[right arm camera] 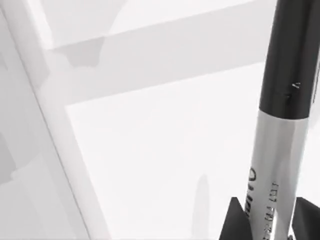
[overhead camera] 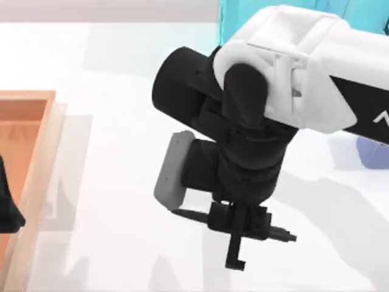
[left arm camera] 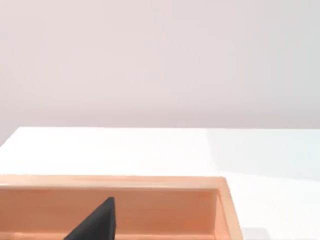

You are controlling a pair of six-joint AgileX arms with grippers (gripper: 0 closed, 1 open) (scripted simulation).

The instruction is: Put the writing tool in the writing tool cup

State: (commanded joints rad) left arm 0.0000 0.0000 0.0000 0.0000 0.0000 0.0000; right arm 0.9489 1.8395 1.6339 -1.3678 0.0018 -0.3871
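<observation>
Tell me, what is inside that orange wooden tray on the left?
The wooden tray holds the left pincer's dark fingertip, parked there. Its wooden floor looks bare; the rest lies outside the pictures.

The right arm (overhead camera: 304, 67) has a bulky white shell with rounded, faceted panels and a black band carrying part of a white marking. Past the shell come glossy black cylindrical segments, stacked and ribbed. A flat grey rounded block (overhead camera: 172, 170) sits on the side of the wrist. The right gripper (overhead camera: 243, 240) is matte black, boxy, with thin straight fingers. A dark wedge of the left arm (overhead camera: 9, 207) is black too
</observation>
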